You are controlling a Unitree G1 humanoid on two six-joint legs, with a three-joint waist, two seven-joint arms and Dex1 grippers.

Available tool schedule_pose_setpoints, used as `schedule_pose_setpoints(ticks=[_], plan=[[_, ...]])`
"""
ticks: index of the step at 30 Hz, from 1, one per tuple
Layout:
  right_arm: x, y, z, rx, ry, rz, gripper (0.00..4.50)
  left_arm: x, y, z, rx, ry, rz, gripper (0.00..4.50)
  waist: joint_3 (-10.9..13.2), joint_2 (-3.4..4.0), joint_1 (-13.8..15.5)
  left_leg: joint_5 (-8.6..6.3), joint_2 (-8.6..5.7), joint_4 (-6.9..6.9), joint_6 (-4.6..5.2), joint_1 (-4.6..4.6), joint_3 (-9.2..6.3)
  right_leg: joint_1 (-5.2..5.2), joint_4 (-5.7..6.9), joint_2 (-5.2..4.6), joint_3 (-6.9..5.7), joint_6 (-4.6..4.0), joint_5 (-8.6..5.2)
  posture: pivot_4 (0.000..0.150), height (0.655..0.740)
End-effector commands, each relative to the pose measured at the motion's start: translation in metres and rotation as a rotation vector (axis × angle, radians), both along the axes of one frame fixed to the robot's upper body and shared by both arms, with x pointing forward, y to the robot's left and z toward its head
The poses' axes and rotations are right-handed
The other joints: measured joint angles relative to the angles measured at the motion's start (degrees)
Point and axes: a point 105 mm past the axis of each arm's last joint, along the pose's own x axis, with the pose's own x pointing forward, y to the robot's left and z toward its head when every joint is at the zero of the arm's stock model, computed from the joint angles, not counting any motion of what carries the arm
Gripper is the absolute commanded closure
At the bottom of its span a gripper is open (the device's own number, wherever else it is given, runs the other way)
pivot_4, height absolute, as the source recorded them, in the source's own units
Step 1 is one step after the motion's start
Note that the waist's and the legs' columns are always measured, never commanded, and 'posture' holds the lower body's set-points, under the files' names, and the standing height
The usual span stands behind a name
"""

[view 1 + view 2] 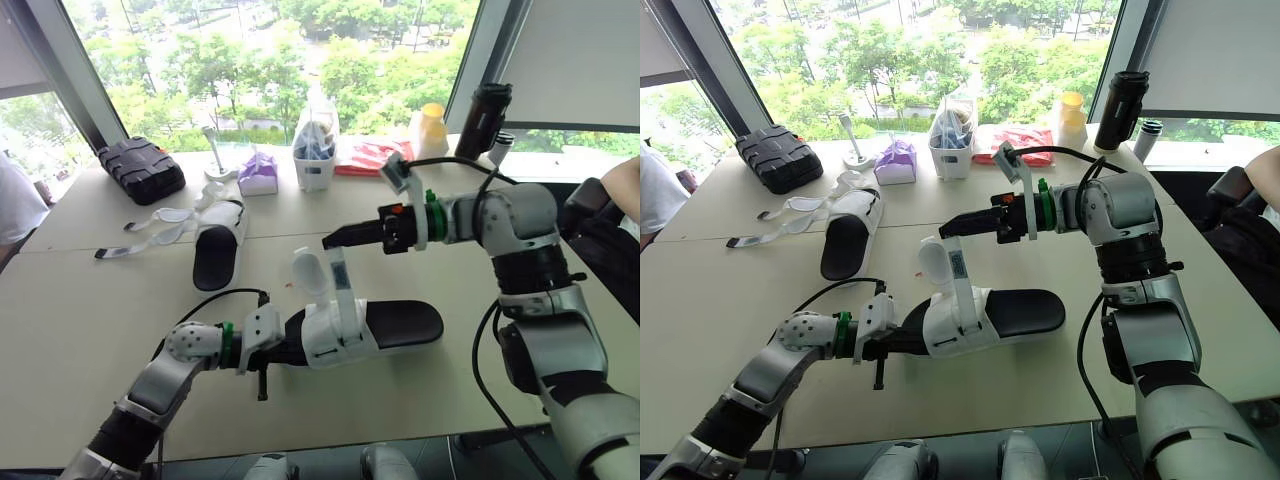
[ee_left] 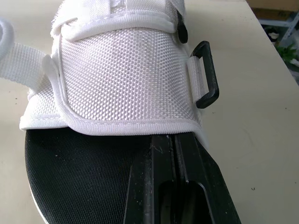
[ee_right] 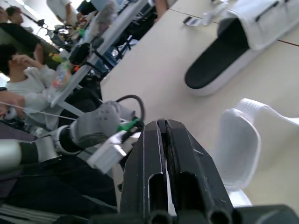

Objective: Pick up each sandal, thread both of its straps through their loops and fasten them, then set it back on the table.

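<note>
The near sandal [image 1: 395, 325], black sole and white upper, lies on the table in front of me. My left gripper [image 1: 288, 347] is shut at its toe end, fingertips [image 2: 163, 144] pressed into the hem of the white upper [image 2: 126, 79], beside a black strap loop [image 2: 208, 74]. One strap [image 1: 340, 275] stands upright from the sandal and another curls beside it [image 1: 305, 268]. My right gripper [image 1: 328, 240] is shut on the upright strap's end. The second sandal [image 1: 220, 245] lies farther left with loose straps [image 1: 150, 230].
Along the window side stand a black case [image 1: 140, 168], a purple tissue box [image 1: 257, 175], a white container [image 1: 315, 155], a red packet [image 1: 365, 155], a yellow-lidded bottle [image 1: 432, 125] and a dark tumbler [image 1: 482, 120]. A person's arm [image 1: 625, 185] shows at the right edge.
</note>
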Motion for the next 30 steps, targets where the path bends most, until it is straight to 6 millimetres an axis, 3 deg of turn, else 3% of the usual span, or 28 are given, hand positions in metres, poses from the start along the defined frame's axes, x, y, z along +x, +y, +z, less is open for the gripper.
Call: schedule_pose_setpoints(ticks=[1,10,17,25,30], plan=[[-0.003,-0.002,0.034,0.071,-0.126,-0.001,4.46,-0.02,0.016,-0.062,0.212,0.176,0.009,4.5,0.0,0.0,-0.1,0.0,-0.02,0.0,0.0,0.0,0.0,0.0,0.0,-0.01,0.0,0.0,0.0,0.15,0.74],[0.039,-0.003,-0.025,-0.073,-0.075,-0.134,4.46,-0.022,0.016,-0.064,0.224,0.17,-0.012,4.5,0.0,0.0,-0.4,0.0,-0.05,0.0,0.0,0.01,0.03,-0.02,0.01,-0.07,0.0,-0.03,0.03,0.15,0.74],[0.061,-0.005,-0.069,-0.182,-0.042,-0.201,4.46,-0.023,0.016,-0.064,0.223,0.17,-0.008,4.5,0.0,0.01,-1.0,0.0,-0.24,-0.03,0.01,0.02,0.03,0.01,0.02,-0.31,-0.01,-0.09,0.09,0.15,0.74],[0.063,-0.021,-0.121,-0.401,-0.103,-0.188,4.46,-0.023,0.016,-0.064,0.22,0.165,0.004,4.5,0.0,0.0,-1.1,0.01,-0.28,-0.03,0.01,0.09,0.04,0.08,0.04,-0.37,-0.01,-0.07,0.08,0.15,0.74],[0.051,-0.027,-0.135,-0.464,-0.17,-0.1,4.46,-0.022,0.017,-0.063,0.221,0.164,0.009,4.5,-0.1,0.0,-1.1,0.0,-0.28,-0.03,0.01,0.39,0.02,0.42,0.04,-0.38,-0.01,0.16,-0.07,0.15,0.74]])
